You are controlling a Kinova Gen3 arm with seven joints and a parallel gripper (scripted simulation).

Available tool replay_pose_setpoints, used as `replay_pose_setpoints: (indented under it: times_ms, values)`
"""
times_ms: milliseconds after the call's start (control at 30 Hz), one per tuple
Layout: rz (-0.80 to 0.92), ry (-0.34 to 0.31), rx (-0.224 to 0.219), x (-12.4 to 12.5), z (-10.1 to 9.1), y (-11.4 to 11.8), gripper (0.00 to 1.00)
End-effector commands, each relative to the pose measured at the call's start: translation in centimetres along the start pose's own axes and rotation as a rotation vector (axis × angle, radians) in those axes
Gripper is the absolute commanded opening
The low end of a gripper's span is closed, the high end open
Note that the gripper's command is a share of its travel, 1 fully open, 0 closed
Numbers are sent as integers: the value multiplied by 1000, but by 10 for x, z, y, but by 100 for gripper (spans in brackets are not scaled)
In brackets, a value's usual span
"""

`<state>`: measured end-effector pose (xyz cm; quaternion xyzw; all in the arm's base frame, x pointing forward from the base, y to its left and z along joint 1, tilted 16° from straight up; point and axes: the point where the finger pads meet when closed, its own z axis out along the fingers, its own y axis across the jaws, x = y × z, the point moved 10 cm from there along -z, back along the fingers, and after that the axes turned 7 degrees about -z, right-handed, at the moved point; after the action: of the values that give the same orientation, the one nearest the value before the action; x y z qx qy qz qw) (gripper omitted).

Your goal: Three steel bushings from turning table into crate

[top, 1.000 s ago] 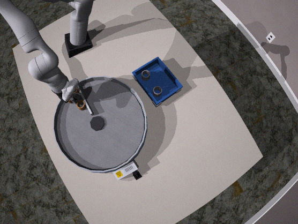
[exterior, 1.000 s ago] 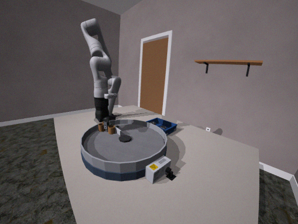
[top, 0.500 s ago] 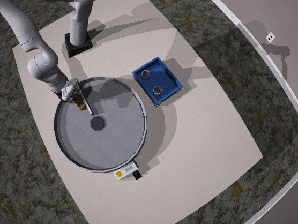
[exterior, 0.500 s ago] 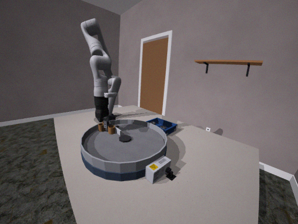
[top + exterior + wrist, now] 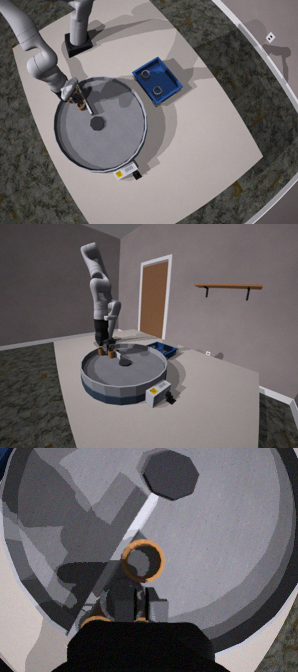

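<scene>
Third pick in hand. Two steel bushings [image 5: 146, 77] [image 5: 163, 351] already sit apart in the blue crate [image 5: 170, 94] [image 5: 170, 354], so one more is due.

Gripper [image 5: 73, 99] [image 5: 105, 352] [image 5: 141, 598] is down inside the rim of the turning table [image 5: 107, 144] [image 5: 120, 390] [image 5: 220, 538]. Fingers closed to a narrow gap, apparently pinching the wall of a third steel bushing [image 5: 105, 598]. Cannot tell if it has left the surface.

Next move, my reading: straight lift past the neighbours and over the rim, across to free floor in the crate, lower, let go. A sideways start risks knocking the near copper-coloured bushing [image 5: 81, 107] [image 5: 111, 354] [image 5: 161, 562] or the pale bar [image 5: 86, 102] [image 5: 118, 355] [image 5: 142, 520]. Copper-coloured ones stay behind.

Views compared: wrist shows the finger gap and a grey curve beside it; top has the wrist housing over that spot, and exterior shows the fingers only small, among copper-coloured pieces. Top alone gives a clear look down into both crated rings; exterior hides much of them behind the crate wall, but shows the turning table's height and the fingers reaching below its rim.
</scene>
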<state>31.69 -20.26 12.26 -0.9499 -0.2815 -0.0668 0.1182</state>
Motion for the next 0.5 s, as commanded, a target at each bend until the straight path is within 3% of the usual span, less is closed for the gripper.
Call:
replay_pose_setpoints:
  times_ms: [0,467]
  values:
    - [-1,0,1,0,-3,0,0]
    - [0,0,-1,0,-9,1,0]
